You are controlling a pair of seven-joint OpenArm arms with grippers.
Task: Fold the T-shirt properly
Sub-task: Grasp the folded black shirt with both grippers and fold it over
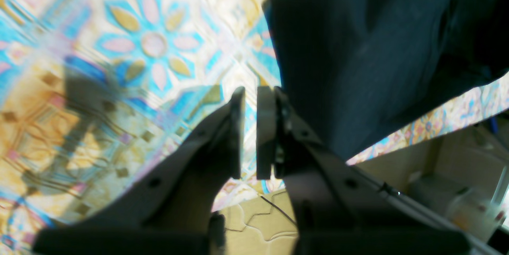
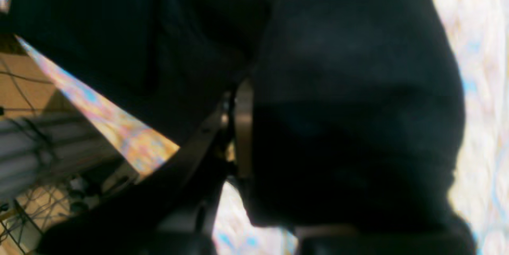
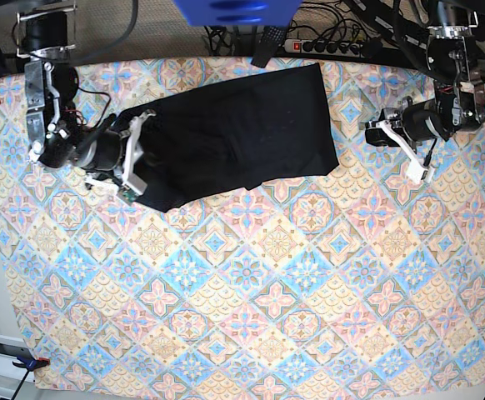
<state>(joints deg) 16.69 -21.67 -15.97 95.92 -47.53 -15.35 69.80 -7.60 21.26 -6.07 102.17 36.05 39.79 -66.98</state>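
Observation:
The black T-shirt [image 3: 242, 133] lies partly folded at the back of the table, roughly a rectangle. My right gripper [image 3: 138, 158] is at its left edge. In the right wrist view this gripper [image 2: 250, 127] is shut on the T-shirt [image 2: 350, 88], and the cloth drapes over one finger and hides it. My left gripper [image 3: 397, 146] is off to the right of the shirt, apart from it. In the left wrist view it [image 1: 250, 131] has its jaws nearly together with nothing between them, and the T-shirt's edge [image 1: 358, 48] lies beyond it.
A patterned tablecloth [image 3: 251, 292] covers the table. A power strip [image 3: 326, 46] and cables lie behind the back edge. A blue object [image 3: 226, 10] hangs over the back middle. The table's edge and the floor [image 1: 254, 219] show under my left gripper.

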